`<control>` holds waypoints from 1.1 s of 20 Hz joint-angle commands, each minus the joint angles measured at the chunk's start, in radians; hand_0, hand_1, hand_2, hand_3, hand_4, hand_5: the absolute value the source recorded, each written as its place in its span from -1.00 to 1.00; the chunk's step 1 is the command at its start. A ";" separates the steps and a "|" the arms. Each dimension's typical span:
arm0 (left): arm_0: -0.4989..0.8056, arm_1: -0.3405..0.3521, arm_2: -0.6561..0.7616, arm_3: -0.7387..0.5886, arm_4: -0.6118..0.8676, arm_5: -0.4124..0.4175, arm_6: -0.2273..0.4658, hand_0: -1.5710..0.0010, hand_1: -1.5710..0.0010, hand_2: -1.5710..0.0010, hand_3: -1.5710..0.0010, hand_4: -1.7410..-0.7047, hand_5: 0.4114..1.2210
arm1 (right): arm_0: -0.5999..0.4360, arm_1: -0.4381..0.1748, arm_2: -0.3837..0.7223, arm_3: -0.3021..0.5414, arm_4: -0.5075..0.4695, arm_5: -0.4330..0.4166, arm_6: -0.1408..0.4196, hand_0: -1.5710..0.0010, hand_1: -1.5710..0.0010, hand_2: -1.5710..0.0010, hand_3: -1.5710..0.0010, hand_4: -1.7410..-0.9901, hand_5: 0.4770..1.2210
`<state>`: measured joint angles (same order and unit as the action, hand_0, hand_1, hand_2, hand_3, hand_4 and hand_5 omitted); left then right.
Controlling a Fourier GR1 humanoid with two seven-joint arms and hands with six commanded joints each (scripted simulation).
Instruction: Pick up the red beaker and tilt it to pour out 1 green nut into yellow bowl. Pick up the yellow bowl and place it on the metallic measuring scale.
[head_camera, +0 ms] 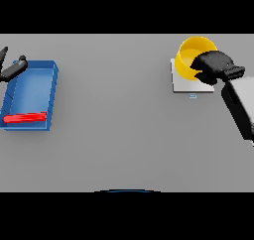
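Plain grey table (pixel 119 135); right hand (pixel 211 65) clasping yellow bowl (pixel 188 60) just above metallic scale (pixel 181 85).

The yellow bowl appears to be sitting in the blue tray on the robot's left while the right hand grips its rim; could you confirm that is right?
Not quite: the head view shows the round yellow bowl just above the flat metallic measuring scale at the robot's right, not in the rectangular blue tray. The dark right hand does grip its rim.
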<state>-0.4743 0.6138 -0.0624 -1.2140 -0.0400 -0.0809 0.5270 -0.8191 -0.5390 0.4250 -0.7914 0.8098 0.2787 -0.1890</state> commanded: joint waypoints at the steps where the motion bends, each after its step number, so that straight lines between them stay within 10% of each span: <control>1: -0.002 -0.005 0.000 0.004 0.000 0.004 -0.005 1.00 1.00 1.00 1.00 0.70 -0.02 | -0.005 0.003 -0.005 0.016 -0.004 0.001 0.000 -1.00 -1.00 -0.77 -0.73 -1.00 1.00; 8: 0.000 0.003 0.005 0.008 0.004 -0.005 -0.009 1.00 1.00 1.00 1.00 0.73 -0.08 | -0.006 0.016 0.009 0.057 0.002 -0.001 -0.005 -1.00 -1.00 -0.75 -0.84 -1.00 1.00; 11: 0.000 -0.003 -0.004 0.006 0.000 -0.006 -0.001 1.00 1.00 1.00 1.00 0.75 -0.10 | -0.012 0.022 -0.001 0.082 -0.004 0.001 -0.001 -0.98 -0.82 -0.71 -0.41 -0.84 1.00; 16: 0.009 0.000 0.006 -0.003 0.011 -0.006 -0.003 1.00 1.00 1.00 1.00 0.74 -0.13 | -0.009 0.027 -0.032 0.080 -0.046 0.048 0.024 0.04 0.14 0.26 0.39 -0.39 0.20; 22: 0.011 -0.003 0.001 -0.003 0.010 -0.011 -0.018 1.00 1.00 1.00 1.00 0.75 -0.16 | 0.000 0.018 -0.016 0.073 -0.034 0.064 0.028 0.75 0.75 0.80 0.83 -0.19 -0.09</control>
<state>-0.4631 0.6103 -0.0616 -1.2169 -0.0296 -0.0917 0.5068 -0.8187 -0.5218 0.4088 -0.7178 0.7760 0.3432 -0.1602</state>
